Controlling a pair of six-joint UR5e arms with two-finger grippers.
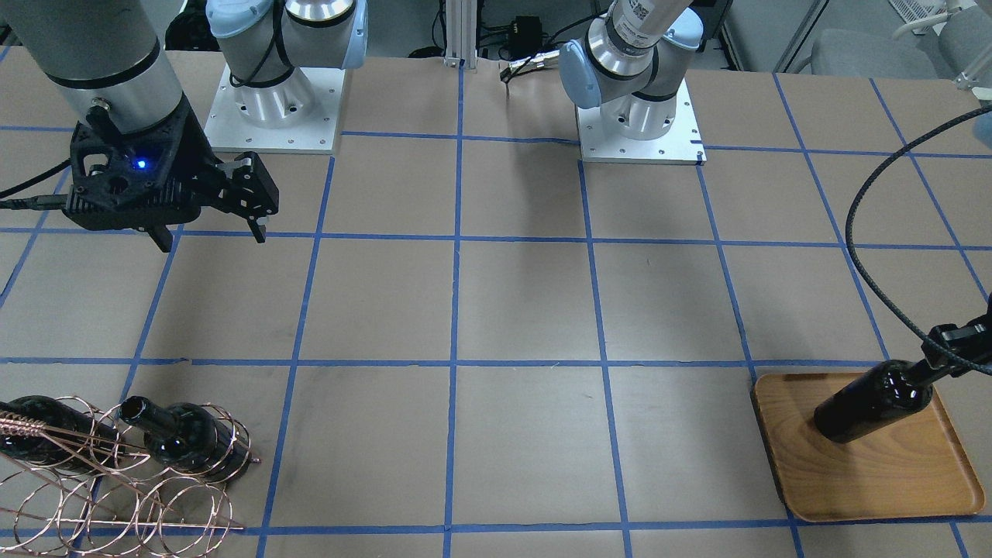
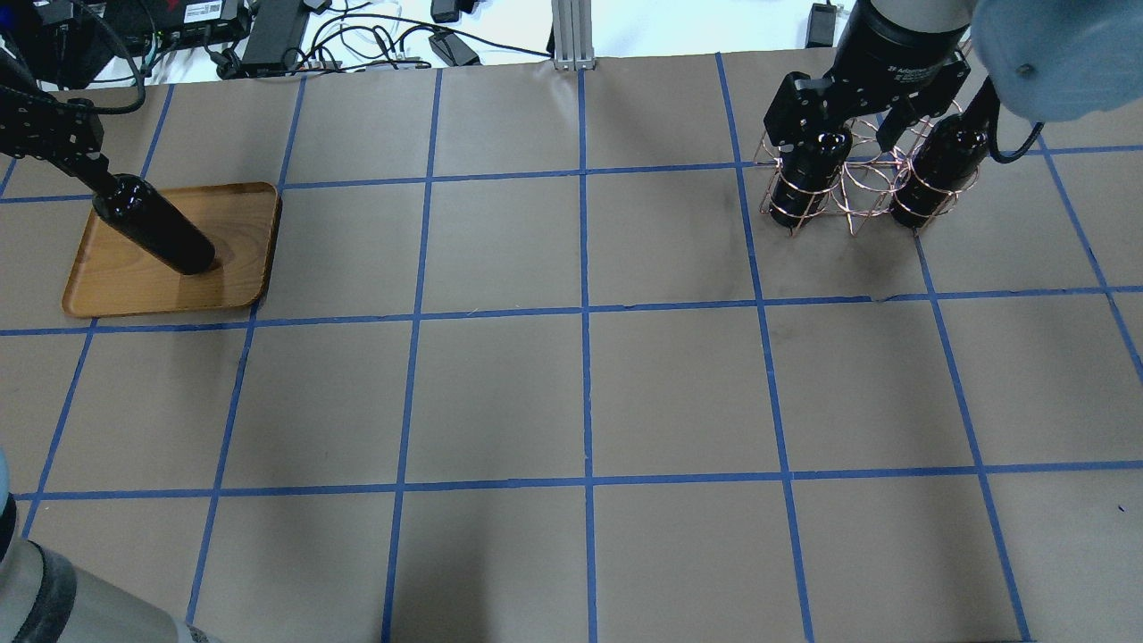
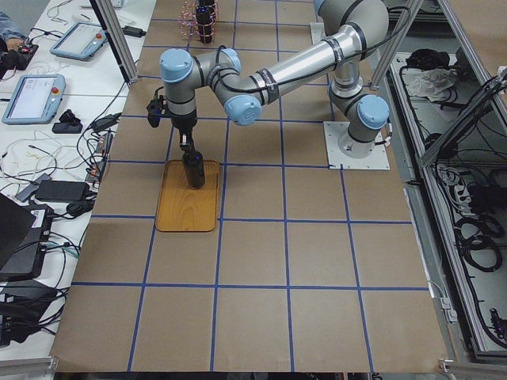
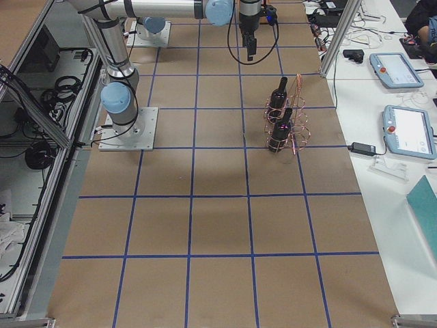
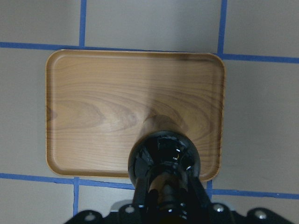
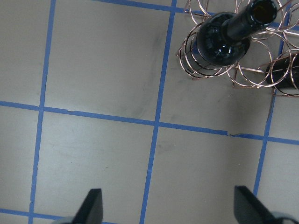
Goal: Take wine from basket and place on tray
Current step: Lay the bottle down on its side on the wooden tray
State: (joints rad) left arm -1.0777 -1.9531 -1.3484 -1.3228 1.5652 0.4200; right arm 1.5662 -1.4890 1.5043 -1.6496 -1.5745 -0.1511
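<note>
— Which step is it?
— Placing. The left gripper [image 1: 942, 353] is clamped on the neck of the wine [image 1: 872, 403], which is being lowered onto the tray [image 1: 891, 480] near the desk's far-left corner. Next it should confirm the base is seated, then release.
— Anything in the way?
— Nothing close. The right gripper [image 1: 211, 232], fingers apart, hovers near the basket [image 1: 27, 425] and its other bottles [image 1: 194, 442] at the far-right corner.

No text legible; white print on right arm wrist [image 2: 904, 70] too blurred.

Left arm [image 3: 301, 63] & right arm [image 1: 108, 54]: silver tubes w/ pale-blue joint caps, on white base plates [image 1: 318, 132] w/ screws. Right gripper [image 1: 211, 232] matte black w/ blue LED [image 1: 140, 163]; black braided cable [image 1: 851, 221] by left wrist
</note>
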